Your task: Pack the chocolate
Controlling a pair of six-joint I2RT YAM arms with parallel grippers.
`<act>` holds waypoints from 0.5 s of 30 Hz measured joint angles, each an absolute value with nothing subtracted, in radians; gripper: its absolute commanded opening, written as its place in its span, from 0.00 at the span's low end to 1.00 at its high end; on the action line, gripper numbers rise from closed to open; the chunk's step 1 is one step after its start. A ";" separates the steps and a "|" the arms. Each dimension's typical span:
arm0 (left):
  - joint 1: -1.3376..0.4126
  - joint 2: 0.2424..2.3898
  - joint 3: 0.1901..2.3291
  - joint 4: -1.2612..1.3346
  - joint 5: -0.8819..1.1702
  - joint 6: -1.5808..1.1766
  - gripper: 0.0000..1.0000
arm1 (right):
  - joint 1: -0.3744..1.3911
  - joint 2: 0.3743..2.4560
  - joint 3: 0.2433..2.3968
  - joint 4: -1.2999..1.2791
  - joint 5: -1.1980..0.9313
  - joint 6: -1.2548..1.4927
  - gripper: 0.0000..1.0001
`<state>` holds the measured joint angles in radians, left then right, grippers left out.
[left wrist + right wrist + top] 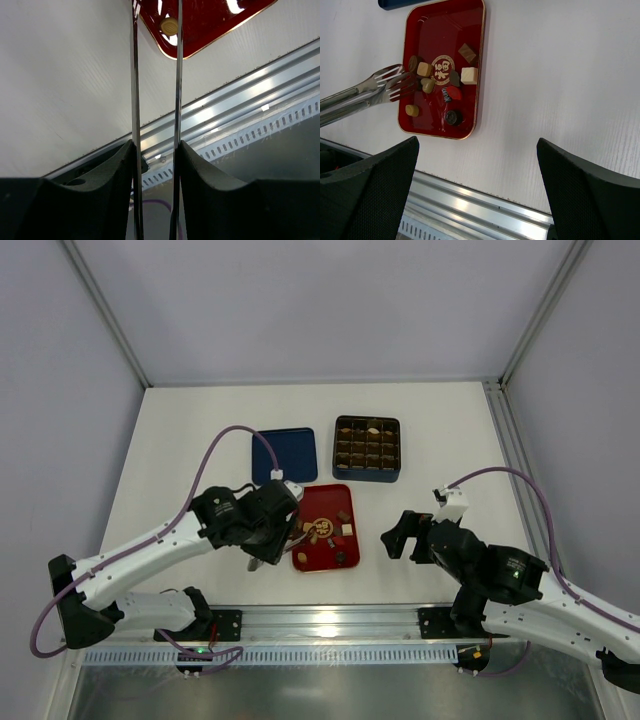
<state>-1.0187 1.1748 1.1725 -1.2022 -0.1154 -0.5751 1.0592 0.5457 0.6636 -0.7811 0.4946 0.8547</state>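
- Gripping a pair of metal tongs (347, 97), the left tool (156, 150) presses its pads against the two thin blades.
- The tongs' forked tips reach over the left edge of the red tray (445, 30); whether they touch a piece I cannot tell.
- The chocolate (469, 75) lies loose in that tray: brown, tan and cream pieces clustered around the gold emblem, several just beside the tips.
- One tan oval piece (169, 25) sits near the tray's corner, seen between the blades from the left wrist.
- The right tool (393, 538) hangs over the bench (200, 440) right of the tray, jaws spread wide, holding nothing.
- A dark blue box (367, 472) stands beyond the tray.
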 measured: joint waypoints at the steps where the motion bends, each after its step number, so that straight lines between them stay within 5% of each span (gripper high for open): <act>1: -1.021 1.175 1.172 -1.205 -0.116 -0.577 0.39 | 1.059 0.546 0.663 -0.781 0.495 0.855 1.00; 15: -1.047 1.175 1.172 -1.226 -0.121 -0.596 0.39 | 1.059 0.546 0.656 -0.779 0.495 0.860 1.00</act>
<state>-1.0473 1.1748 1.1725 -1.2259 -0.1215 -0.5961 1.0592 0.5457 0.6563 -0.7792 0.4950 0.8597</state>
